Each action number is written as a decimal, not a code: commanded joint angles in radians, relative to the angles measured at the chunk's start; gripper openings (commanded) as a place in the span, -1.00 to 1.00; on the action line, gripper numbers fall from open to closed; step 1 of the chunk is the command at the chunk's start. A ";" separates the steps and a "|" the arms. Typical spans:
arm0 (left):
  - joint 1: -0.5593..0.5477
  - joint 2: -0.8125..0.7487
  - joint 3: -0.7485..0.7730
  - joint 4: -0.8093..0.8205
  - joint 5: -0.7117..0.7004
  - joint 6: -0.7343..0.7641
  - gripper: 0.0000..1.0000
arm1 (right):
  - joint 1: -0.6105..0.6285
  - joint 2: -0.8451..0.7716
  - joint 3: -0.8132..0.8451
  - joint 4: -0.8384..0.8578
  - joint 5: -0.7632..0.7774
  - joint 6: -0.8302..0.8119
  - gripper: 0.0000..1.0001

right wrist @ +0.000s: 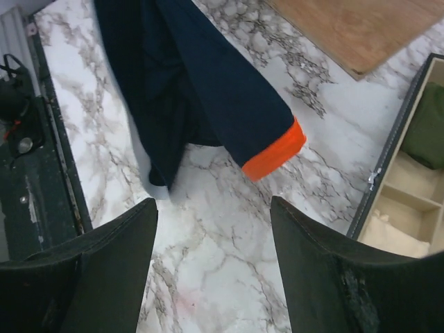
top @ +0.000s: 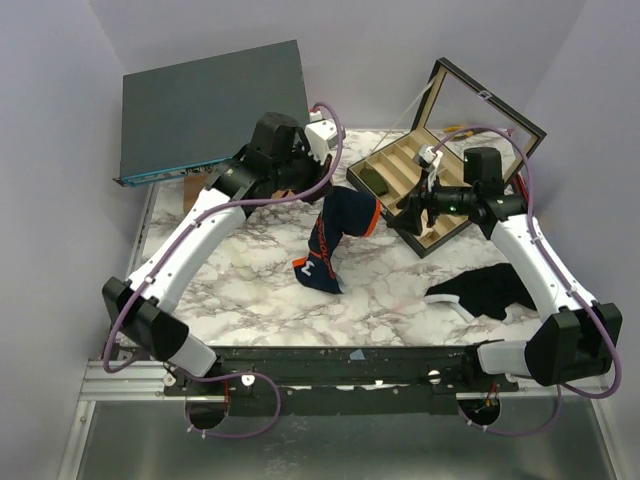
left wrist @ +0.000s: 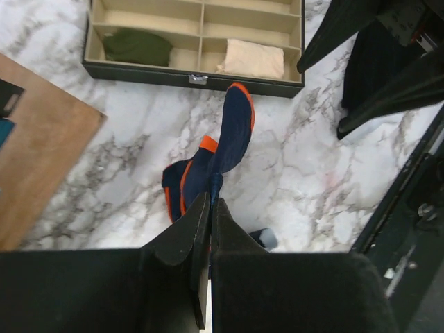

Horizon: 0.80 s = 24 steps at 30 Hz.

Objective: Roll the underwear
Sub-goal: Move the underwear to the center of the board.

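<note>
**A:** Big stuff first?
**B:** Marble table (top: 250, 290). Dark flat panel (top: 215, 110) at the back-left corner. Compartment box (left wrist: 139, 71) at back right, lid up.
**A:** Arms?
**B:** L gripper (left wrist: 210, 208) is pinched tight on the underwear (top: 335, 235), holding one end up off the table. R gripper (right wrist: 214, 208) has its jaws spread wide w/ nothing btwn them. It hovers near the orange-trimmed corner and looks apart from it.
**A:** Where's the underwear exactly?
**B:** Mid-table, just left of the box. Top hangs from the L fingers; bottom end w/ white lettering rests on the marble.
**A:** Small bits?
**B:** Black cloth (top: 490, 290) w/ white edge lies by the R arm, well apart from the underwear. In the box, a green roll (left wrist: 137, 47) & a cream roll (left wrist: 253, 59) sit in neighbouring compartments.
</note>
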 commanded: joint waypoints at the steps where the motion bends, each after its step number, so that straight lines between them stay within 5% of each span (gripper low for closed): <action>1: 0.002 0.064 0.072 -0.015 0.054 -0.226 -1.00 | 0.008 0.009 -0.016 -0.025 -0.129 -0.036 0.40; 15: 0.012 0.265 0.229 0.025 0.104 -0.426 -1.00 | 0.292 0.083 -0.248 0.198 0.033 0.016 0.39; 24: 0.014 0.282 0.193 0.056 0.162 -0.393 -1.00 | 0.311 -0.009 -0.321 0.361 0.270 0.063 0.30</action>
